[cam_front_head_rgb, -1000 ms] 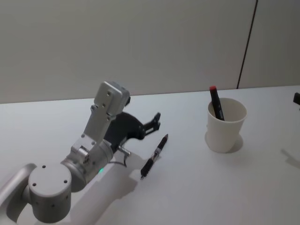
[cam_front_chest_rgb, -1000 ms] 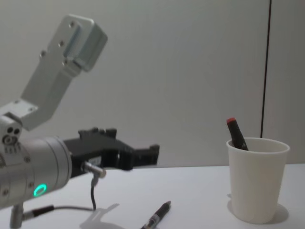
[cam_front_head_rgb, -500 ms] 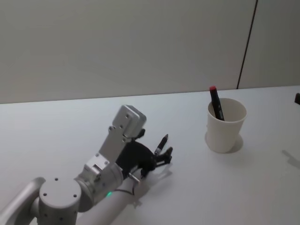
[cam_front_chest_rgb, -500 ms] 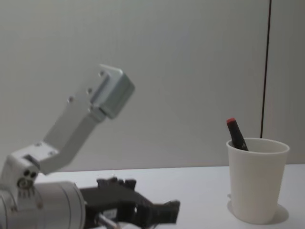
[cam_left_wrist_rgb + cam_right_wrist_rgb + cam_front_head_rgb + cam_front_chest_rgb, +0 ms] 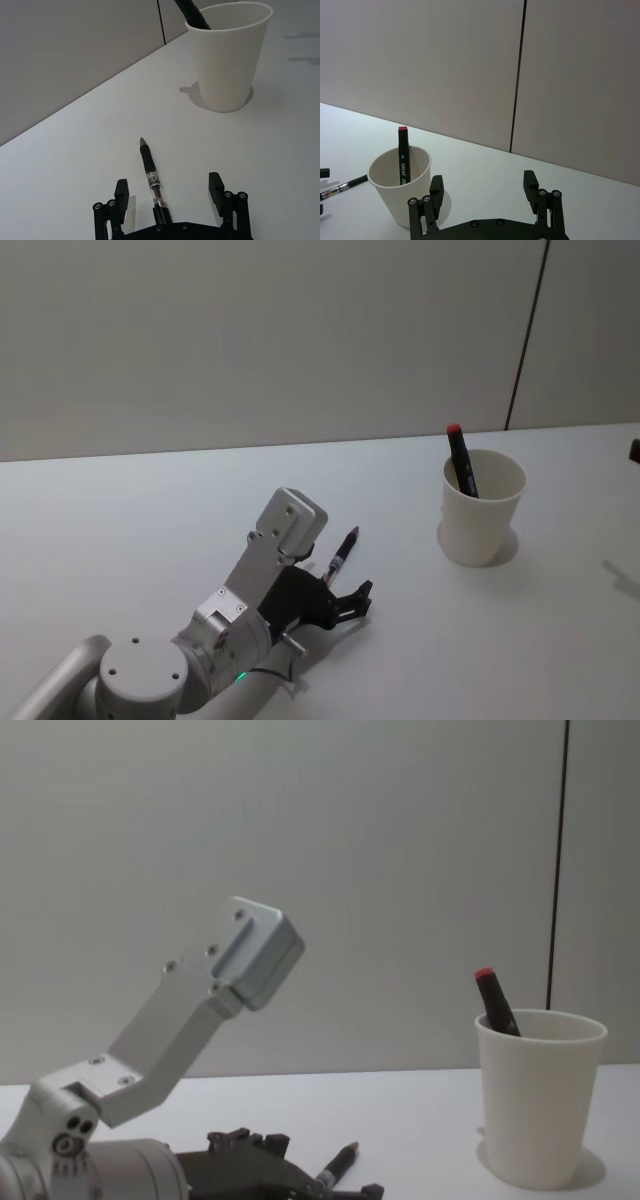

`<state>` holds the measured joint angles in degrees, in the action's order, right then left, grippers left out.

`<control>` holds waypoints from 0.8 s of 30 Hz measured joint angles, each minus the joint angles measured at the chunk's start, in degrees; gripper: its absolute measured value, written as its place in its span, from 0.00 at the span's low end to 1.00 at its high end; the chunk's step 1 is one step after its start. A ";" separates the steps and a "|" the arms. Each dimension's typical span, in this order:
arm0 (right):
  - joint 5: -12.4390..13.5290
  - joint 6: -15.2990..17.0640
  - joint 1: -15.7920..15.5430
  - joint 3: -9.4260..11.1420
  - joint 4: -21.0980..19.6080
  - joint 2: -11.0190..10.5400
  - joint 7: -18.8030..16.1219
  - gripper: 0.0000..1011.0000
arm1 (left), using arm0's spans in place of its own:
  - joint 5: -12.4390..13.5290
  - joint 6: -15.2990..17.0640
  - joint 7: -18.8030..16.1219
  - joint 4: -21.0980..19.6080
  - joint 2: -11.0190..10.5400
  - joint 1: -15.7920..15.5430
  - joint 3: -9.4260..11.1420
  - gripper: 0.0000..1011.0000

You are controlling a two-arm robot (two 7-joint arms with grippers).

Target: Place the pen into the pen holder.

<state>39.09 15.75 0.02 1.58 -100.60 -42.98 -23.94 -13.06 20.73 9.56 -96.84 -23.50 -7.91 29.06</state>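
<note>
The left hand [image 5: 168,186] is low over the table [image 5: 150,500], its two black fingers [image 5: 121,190] spread wide and closed on nothing. The pen [image 5: 151,174] lies flat on the table in the gap between them, with bare table showing on either side of its barrel, so neither finger touches it. It lies nearer one finger than the other, and its rear end runs back under the hand's palm. Its pointed tip sticks out past the fingertips, toward the far side of the table. Whether the fingertips rest on the table or hang just above it is hard to tell from these angles. In the head view the left arm reaches in from the lower left, and its grey wrist block stands tilted above the hand.

To the right of the pen and well apart from it stands the pen holder [image 5: 483,510], a white paper cup, upright on the table. A black marker with a red cap [image 5: 460,455] leans inside it against the rim, its cap end rising above the cup.

The right hand [image 5: 483,185] is off to the right of the cup, fingers apart and empty. A pale wall rises behind the table.
</note>
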 joint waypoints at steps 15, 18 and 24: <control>0.02 0.00 -0.03 0.02 0.00 -0.05 0.00 0.99 | 0.96 2.09 -1.60 -0.62 0.24 0.69 0.20 0.99; 0.02 -0.01 -0.03 0.02 0.00 -0.04 0.00 0.99 | 0.99 2.54 -1.84 -0.68 0.28 0.83 0.20 0.99; 0.02 -0.01 -0.03 0.02 0.00 -0.05 0.00 0.99 | 1.09 3.04 -2.40 -0.87 0.35 1.11 0.20 0.99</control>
<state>39.11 15.74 -0.01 1.61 -100.60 -43.03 -23.94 -11.97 23.77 7.17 -97.70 -23.14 -6.80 29.26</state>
